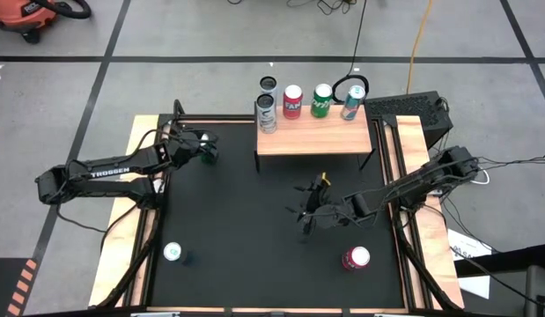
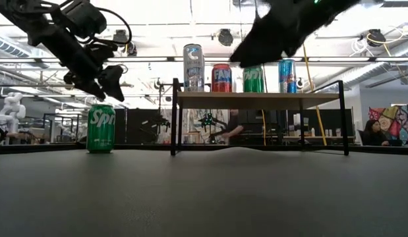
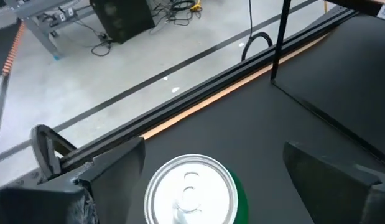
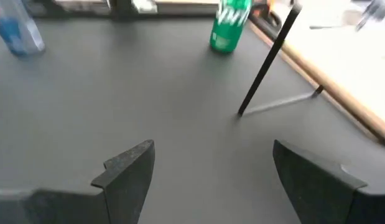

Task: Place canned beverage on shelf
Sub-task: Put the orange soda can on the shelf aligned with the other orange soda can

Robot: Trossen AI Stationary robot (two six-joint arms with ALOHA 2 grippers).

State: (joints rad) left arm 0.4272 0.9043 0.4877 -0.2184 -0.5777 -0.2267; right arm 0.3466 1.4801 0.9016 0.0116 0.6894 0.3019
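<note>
Now the left pincer (image 1: pixel 204 148) hangs above a green can (image 2: pixel 101 128) near the desk's (image 1: pixel 246 238) far left corner, fingers apart, not touching it. Five cans stand on the shelf (image 1: pixel 314 140). Right pincer (image 1: pixel 309 214) hovers mid-desk, fingers apart, holding nothing.

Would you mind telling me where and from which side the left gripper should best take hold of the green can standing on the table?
Grip the green can around the middle of its round side wall, coming straight down from above. It stands upright with nothing close beside it, and the left gripper hangs open right over its lid, one finger on each side, so it probably only needs lowering and closing.
</note>
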